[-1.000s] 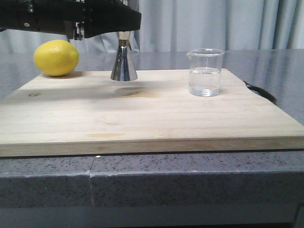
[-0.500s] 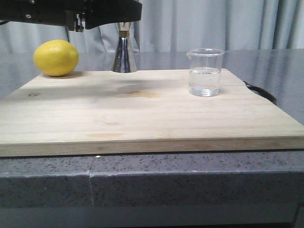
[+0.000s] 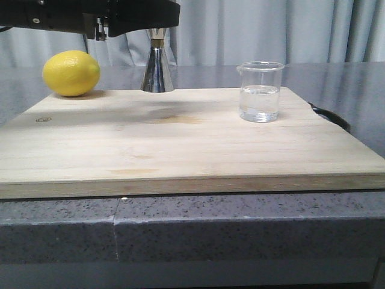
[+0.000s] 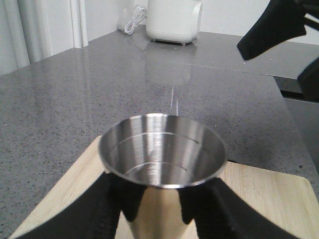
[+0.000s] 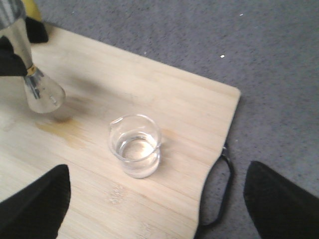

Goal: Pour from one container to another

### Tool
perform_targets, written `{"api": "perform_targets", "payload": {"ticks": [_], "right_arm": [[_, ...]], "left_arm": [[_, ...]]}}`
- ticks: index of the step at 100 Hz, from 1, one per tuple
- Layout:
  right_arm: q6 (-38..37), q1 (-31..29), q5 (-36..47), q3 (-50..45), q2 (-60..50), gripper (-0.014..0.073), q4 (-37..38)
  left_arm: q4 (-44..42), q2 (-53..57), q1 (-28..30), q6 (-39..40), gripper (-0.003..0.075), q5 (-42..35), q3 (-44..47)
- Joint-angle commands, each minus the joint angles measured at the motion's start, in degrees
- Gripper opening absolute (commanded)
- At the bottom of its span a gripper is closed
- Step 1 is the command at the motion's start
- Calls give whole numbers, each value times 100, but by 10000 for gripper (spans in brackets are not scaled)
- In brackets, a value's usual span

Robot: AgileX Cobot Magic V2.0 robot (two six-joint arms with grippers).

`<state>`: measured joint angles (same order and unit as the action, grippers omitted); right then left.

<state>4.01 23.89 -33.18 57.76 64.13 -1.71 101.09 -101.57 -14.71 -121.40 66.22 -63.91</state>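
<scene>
Front view: the left tool (image 3: pixel 157 29) is clamped on the upper cup of the steel jigger (image 3: pixel 157 69). A second ago the jigger's base sat lower, just over a shadow on the cutting board (image 3: pixel 180 138); since then it has risen and has held steady for the last half second. Whether the base now touches the board's far edge cannot be told from here. The glass beaker (image 3: pixel 260 91) stands upright on the board's right part, about half full of clear liquid, unmoved. A lemon (image 3: pixel 71 73) rests at the board's far left corner. The board lies on the grey tabletop (image 3: pixel 240 229).

Left wrist view: black fingers (image 4: pixel 107 204) press both sides of the jigger (image 4: pixel 162 157) below its open rim. The cup looks empty and upright.

Right wrist view: the right tool (image 5: pixel 154 199) hangs above the beaker (image 5: pixel 135 145) with its fingers spread wide apart, holding nothing. The jigger (image 5: pixel 37 87) appears clear of the board, with a shadow beside it.

Judgement: the receiver is lifted and ready. The beaker is not yet grasped, so pouring has not begun. The next step is likely for the right tool to close on the beaker.
</scene>
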Motion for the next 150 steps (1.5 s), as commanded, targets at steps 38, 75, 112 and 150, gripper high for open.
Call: {"api": "perform_targets", "payload": {"ticks": [38, 75, 112, 150], "right_arm": [[84, 442, 3834, -1456, 427, 636, -107], [42, 492, 7391, -3149, 785, 636, -225], [-11, 496, 9207, -3306, 2056, 636, -33], [-11, 496, 9192, -2824, 2639, 636, -33]], "left_arm": [[571, 226, -47, 44, 238, 507, -176], [571, 226, -47, 44, 238, 507, -176], [571, 226, -47, 44, 238, 507, -176], [571, 226, -47, 44, 238, 507, -176]]}}
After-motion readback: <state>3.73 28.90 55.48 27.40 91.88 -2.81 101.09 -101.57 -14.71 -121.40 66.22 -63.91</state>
